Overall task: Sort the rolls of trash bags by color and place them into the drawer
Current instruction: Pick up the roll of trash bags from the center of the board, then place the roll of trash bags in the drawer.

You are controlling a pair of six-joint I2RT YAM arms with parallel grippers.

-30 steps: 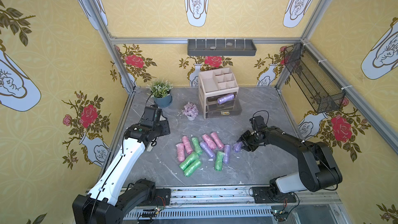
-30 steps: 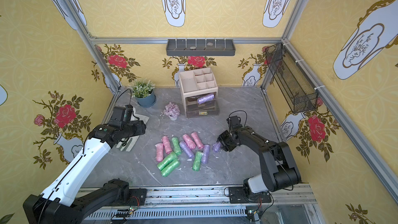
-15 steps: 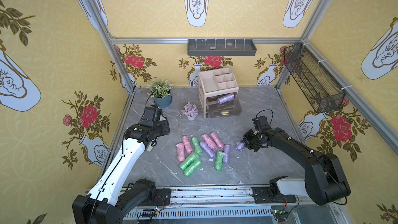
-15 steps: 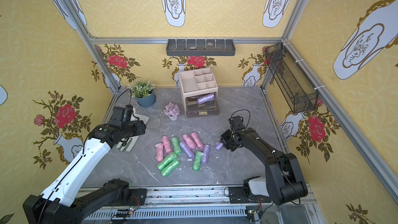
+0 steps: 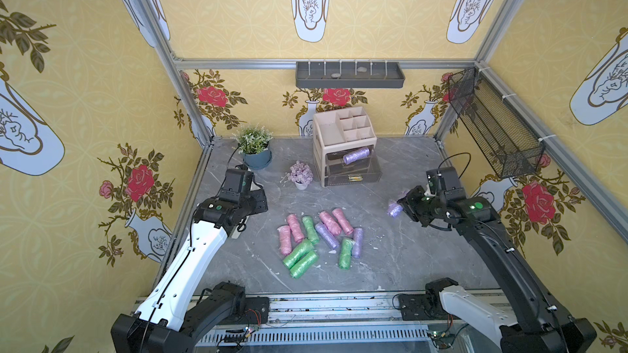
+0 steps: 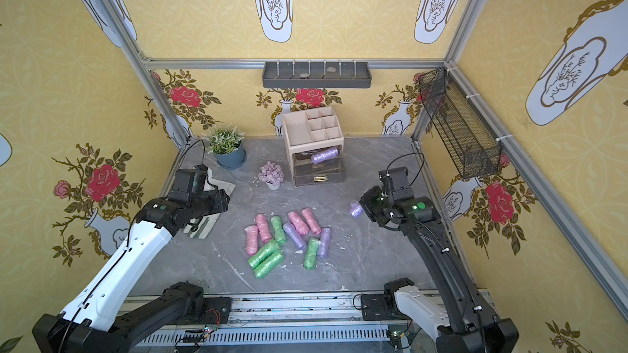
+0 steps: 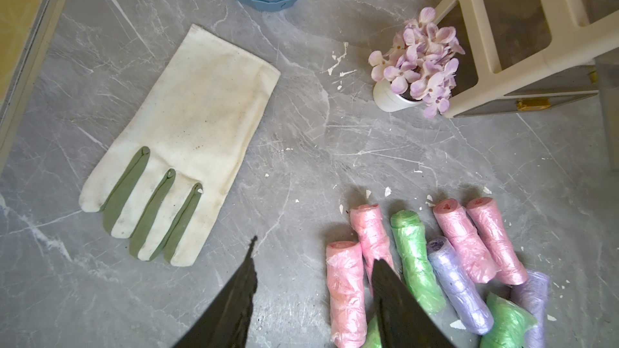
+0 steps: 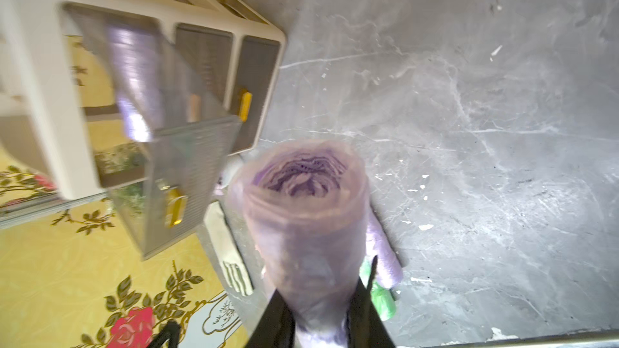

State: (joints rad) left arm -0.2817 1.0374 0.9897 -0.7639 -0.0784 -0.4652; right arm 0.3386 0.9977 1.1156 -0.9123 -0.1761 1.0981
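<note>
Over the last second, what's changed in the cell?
The right gripper closed on a purple roll beside the pile and lifted it up and away from the pile. The left gripper, the pile and the roll in the drawer stayed put.

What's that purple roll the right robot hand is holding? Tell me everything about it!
The purple roll is a short cylinder of crinkly, shiny plastic film, wound in layers that look darker at its open end. The right gripper pinches its other end between black fingers, so it sticks straight out. It seems to hang above the table, touching nothing else.
</note>
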